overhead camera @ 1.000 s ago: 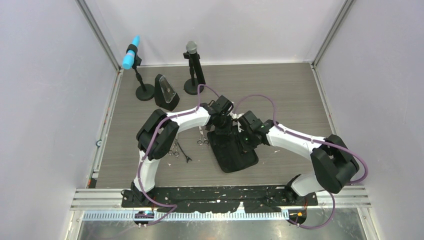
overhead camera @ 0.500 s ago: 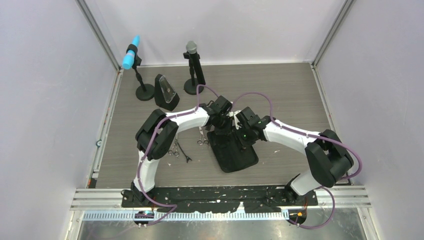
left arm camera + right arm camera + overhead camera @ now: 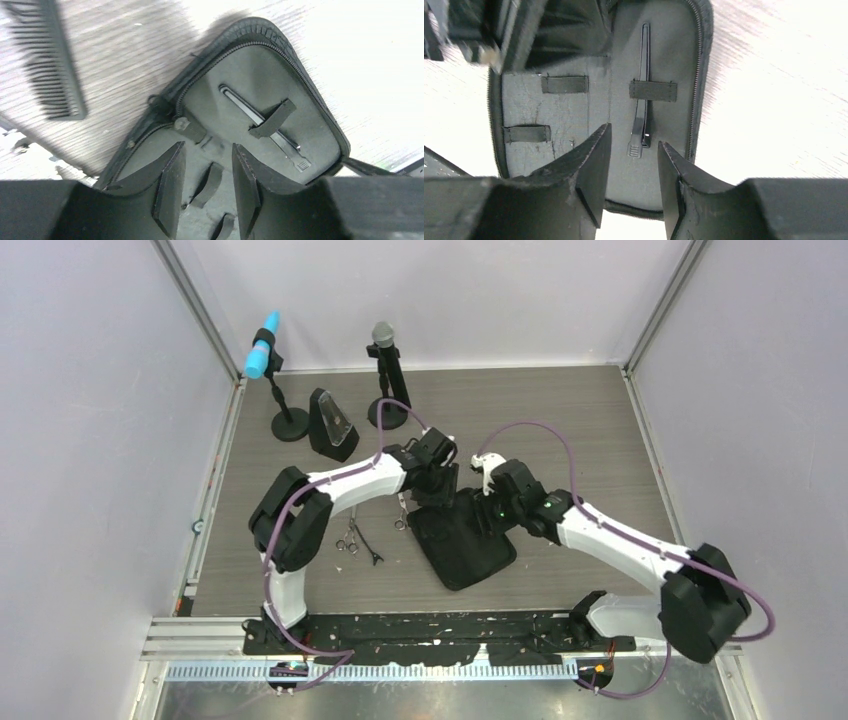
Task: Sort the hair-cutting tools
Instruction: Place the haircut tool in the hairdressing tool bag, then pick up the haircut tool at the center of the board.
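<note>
Well to the left of the pouch (image 3: 470,560), on the table (image 3: 580,420), lie the first scissors (image 3: 346,540). Just beside them, on the side nearer the pouch, is a thin black piece that I take for the loose hair clip (image 3: 372,552). The second scissors (image 3: 401,521) lie closer in, just off the pouch's left edge. From my left wrist I see the comb (image 3: 47,60) flat on the wood beyond the pouch's zipped edge, apart from it.

My left pincer (image 3: 202,190) hangs over the open pouch near its left far corner. Its jaws stand moderately apart with nothing between them; only grey lining and empty loops show below.

In the pouch's right half the tucked hair clip (image 3: 642,100) lies under an elastic strap (image 3: 653,91), running along the zip.

My right pincer (image 3: 631,180) hangs over the pouch at the grip end of that clip. Its jaws are parted a fair way and empty, and they touch neither the clip nor the lining, as far as I can see.
</note>
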`<state>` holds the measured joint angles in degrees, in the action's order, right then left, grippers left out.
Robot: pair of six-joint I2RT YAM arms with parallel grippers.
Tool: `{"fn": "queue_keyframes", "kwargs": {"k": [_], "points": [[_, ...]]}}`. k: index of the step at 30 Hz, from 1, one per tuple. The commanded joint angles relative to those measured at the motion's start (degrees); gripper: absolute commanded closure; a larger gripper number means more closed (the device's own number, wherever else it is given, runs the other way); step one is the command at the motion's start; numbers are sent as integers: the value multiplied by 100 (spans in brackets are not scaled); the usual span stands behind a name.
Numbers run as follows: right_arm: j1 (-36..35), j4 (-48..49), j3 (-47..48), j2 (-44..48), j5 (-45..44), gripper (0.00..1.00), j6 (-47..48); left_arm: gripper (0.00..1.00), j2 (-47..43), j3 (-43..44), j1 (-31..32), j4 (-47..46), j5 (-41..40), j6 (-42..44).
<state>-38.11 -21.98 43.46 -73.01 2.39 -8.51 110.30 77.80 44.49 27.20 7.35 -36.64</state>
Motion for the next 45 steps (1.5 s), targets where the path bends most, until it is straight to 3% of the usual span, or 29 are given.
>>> {"fn": "queue_keyframes", "kwargs": {"k": [1, 8, 15, 20, 32, 36, 45], "points": [[-21, 555, -388, 727, -424, 49, -469, 54, -808, 12, -81, 530, -887, 212], [-10, 546, -973, 1750, -981, 38, -1019, 34, -2343, -1154, -81, 680, -1859, -268], [5, 248, -1221, 2156, -1348, 37, -1242, 36, -3665, -2805, -81, 604, -2476, -1160], [10, 412, -1452, 2397, -1376, 37, -1365, 39, -3731, -3419, -80, 368, -2645, -1620], [14, 467, -1672, 2661, -1451, 37, -1379, 49, -2904, -3627, -81, 143, -2566, -1911], [14, 458, -1681, 2745, -1456, 37, -1396, 57, -2864, -3773, -81, -8, -2440, -1984], [15, 373, -1629, 2980, -1316, 37, -1459, 95, -3180, -3755, -81, -53, -2348, -1684]]}}
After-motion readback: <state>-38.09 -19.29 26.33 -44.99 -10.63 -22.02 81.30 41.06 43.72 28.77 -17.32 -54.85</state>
